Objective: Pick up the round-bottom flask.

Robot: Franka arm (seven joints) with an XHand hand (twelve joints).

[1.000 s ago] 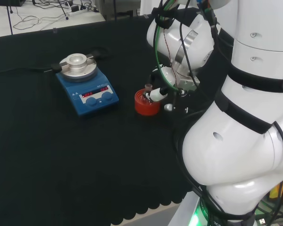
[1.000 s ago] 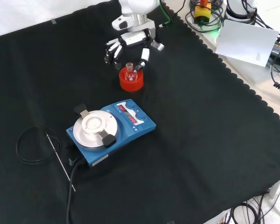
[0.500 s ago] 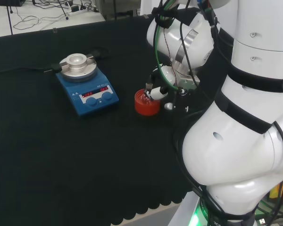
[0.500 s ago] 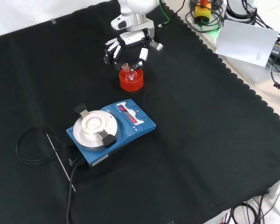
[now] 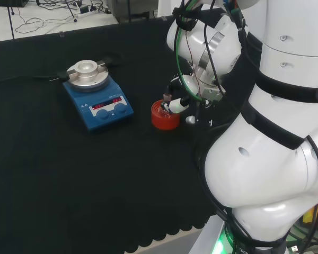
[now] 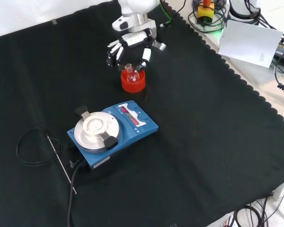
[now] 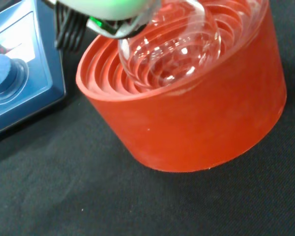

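- Wrist view showed the clear round-bottom flask (image 7: 169,46) sitting in the red ribbed stand (image 7: 196,113).
- Front view showed the hand (image 6: 132,40) with fingers curled around the flask's neck, beside the blue hotplate (image 6: 111,132).

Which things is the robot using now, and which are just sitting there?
For the job:
- round-bottom flask, sitting in the red ribbed stand
- hand, fingers around the flask's neck

Just lying about:
- blue hotplate stirrer
- black cable and thin metal rod beside it

In the front view, bare cloth (image 6: 203,123) surrounds the red stand (image 6: 133,82); blue hotplate (image 6: 114,132) sits nearer.
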